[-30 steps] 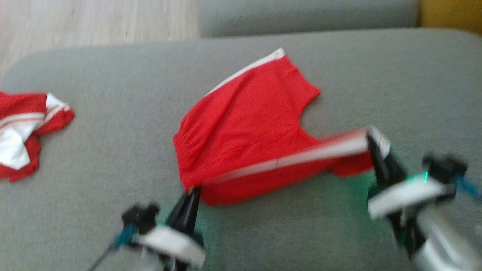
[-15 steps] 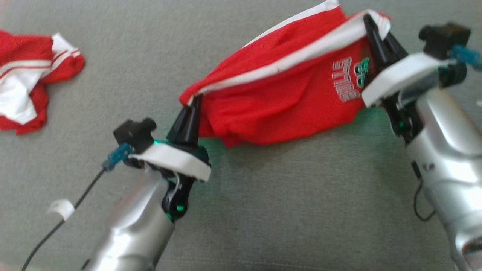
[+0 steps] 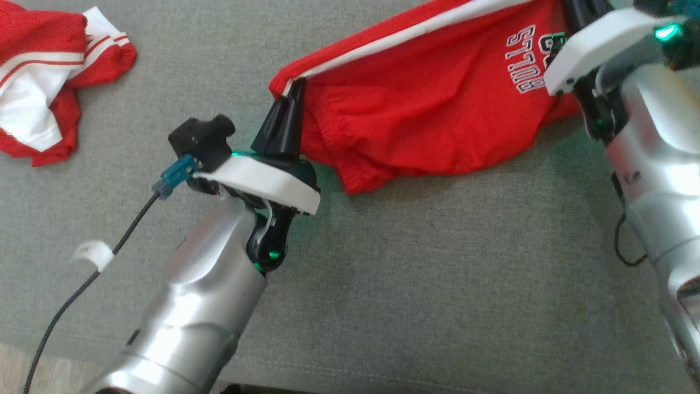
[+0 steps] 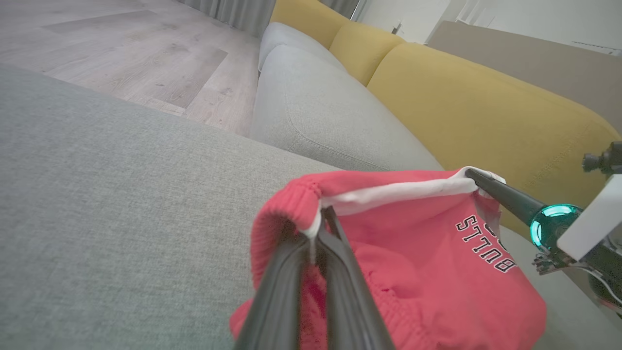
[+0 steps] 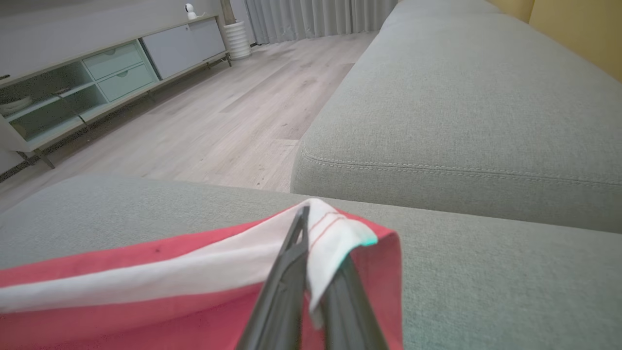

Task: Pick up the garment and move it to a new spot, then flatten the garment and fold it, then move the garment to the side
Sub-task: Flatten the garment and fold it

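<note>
Hanging between two claws is a pair of red fabric shorts [image 3: 426, 104] with a white side stripe and white block lettering that reads BULLS near one leg opening. The left claw [image 3: 294, 93] is clamped on the corner of the elastic waistband, where the stripe ends. In the left wrist view its two long dark fingers [image 4: 284, 291] meet with the cloth pinched between their tips. The right claw [image 5: 303, 221] is closed on the other end of the stripe, at the hem of the leg, and in the right wrist view a fold of white cloth drapes over one finger.

The stripe runs taut as the top edge from one claw to the other. In the head view it rises toward the right claw, and the rest of the shorts sags below it in loose folds. Whether the lowest fold touches the seat cannot be told.

Beneath them lies a wide grey upholstered seat cushion [image 3: 437, 284]. A second, crumpled red-and-white garment [image 3: 44, 82] lies on the same cushion, well apart to the robot's left. A thin black cable [image 3: 71, 295] trails from the left wrist.

Beyond the cushion, the left wrist view shows another grey seat [image 4: 316, 112] backed by mustard-yellow cushions [image 4: 476, 112], and a pale wood-plank floor [image 4: 121, 43]. The right wrist view shows a low cabinet with pale drawers [image 5: 112, 68] standing on that floor.
</note>
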{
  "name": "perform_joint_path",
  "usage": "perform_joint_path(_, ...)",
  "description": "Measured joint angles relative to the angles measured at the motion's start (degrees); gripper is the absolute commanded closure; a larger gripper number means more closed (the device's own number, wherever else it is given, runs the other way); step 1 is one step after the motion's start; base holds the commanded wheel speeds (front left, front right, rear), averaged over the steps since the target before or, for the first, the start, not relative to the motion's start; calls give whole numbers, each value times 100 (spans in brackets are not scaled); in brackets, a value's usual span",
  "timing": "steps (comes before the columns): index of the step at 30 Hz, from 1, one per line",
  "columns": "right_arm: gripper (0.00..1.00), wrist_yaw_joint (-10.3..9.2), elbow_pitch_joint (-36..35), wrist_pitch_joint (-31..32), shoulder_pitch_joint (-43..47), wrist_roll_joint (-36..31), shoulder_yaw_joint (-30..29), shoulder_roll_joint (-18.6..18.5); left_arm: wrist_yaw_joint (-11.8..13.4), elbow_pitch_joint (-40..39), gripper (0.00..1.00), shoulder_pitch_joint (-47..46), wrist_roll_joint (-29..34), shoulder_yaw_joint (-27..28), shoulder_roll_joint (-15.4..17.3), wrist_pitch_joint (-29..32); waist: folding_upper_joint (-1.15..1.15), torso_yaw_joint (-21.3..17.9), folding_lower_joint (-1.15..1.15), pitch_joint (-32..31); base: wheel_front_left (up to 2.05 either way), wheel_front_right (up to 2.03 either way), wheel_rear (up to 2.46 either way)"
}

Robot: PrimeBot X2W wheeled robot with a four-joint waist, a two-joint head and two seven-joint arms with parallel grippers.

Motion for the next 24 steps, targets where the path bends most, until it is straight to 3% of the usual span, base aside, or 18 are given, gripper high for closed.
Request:
perform_joint_path(2, 100, 0, 191, -36, -182, -82, 27, 41, 0, 100, 100, -113, 0, -19, -23, 0, 0, 12, 0, 58, 0, 0, 0)
perform_joint_path(3, 85, 0, 283, -57, -267, -123, 42, 80, 0, 140, 100, -160, -1, -19, -29, 0, 0, 13, 0, 88, 0, 0, 0)
perform_joint_path(4, 85, 0, 364, -76, -341, -159, 51, 124, 0, 156, 100, -194, -4, -19, -30, 0, 0, 12, 0, 120, 0, 0, 0)
perform_joint_path(5, 0, 0, 464, -118, -411, -187, 47, 172, 0, 193, 98, -236, -30, -25, -34, 0, 0, 11, 1, 147, 0, 0, 0)
perform_joint_path(6, 0, 0, 564, -123, -463, -198, 49, 220, 0, 218, 98, -261, -32, -26, -38, 0, 0, 7, 1, 164, 0, 0, 0)
perform_joint_path(7, 0, 0, 650, -132, -492, -199, 54, 260, 0, 244, 52, -268, -31, -34, -42, 0, 0, 2, 1, 170, 0, 0, 0)
perform_joint_path(8, 0, 0, 720, -180, -492, -203, 71, 292, 0, 293, 0, -264, -31, -46, -51, 0, 0, -2, 1, 168, 0, 0, 0)
perform_joint_path(16, 0, 0, 1184, -346, -486, -368, 171, 261, 0, 636, 0, -100, 254, 78, -92, 0, 0, -33, -1, 30, 0, 0, 0)
perform_joint_path(24, 0, 0, 1446, -464, -431, -753, 315, -56, 113, 513, 0, 436, 1160, 989, -94, 0, 0, -49, -1, -118, 0, 0, 0)
